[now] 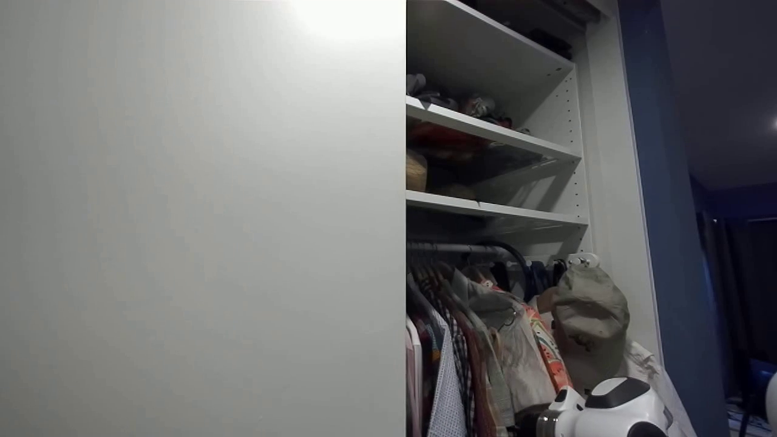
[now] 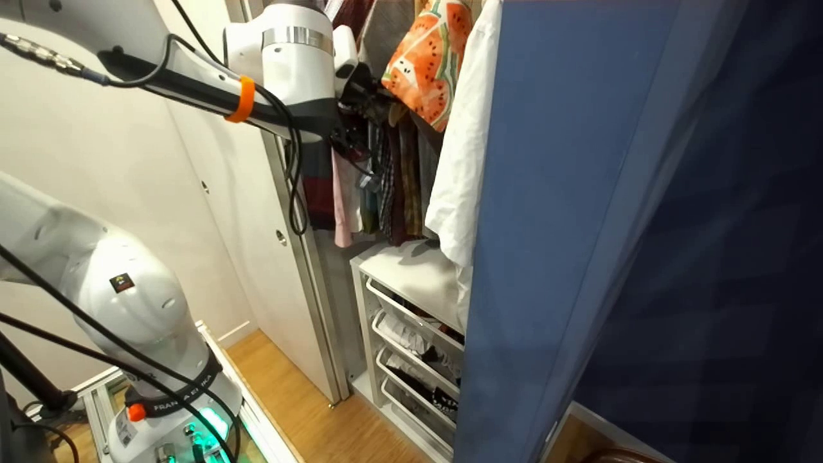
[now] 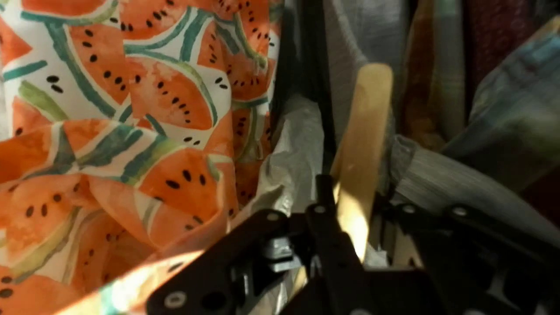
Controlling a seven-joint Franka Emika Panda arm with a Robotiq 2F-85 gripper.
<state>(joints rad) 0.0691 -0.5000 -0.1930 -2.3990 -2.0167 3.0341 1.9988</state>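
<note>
My jaws are clamped on a wooden hanger [image 3: 366, 118].
In the wrist view I see its pale arm rise between them, right of centre; watermelon-print fabric [image 3: 170, 94] fills the left, a dark red garment [image 3: 494, 48] behind, upper right.

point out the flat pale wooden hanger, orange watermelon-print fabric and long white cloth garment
Flat pale wooden hanger [image 3: 366, 131]: wrist view, on its arm
Orange watermelon-print fabric [image 2: 427, 64]: in an exterior view, its middle
Long white cloth garment [image 2: 464, 148]: in an exterior view, midway down
</note>
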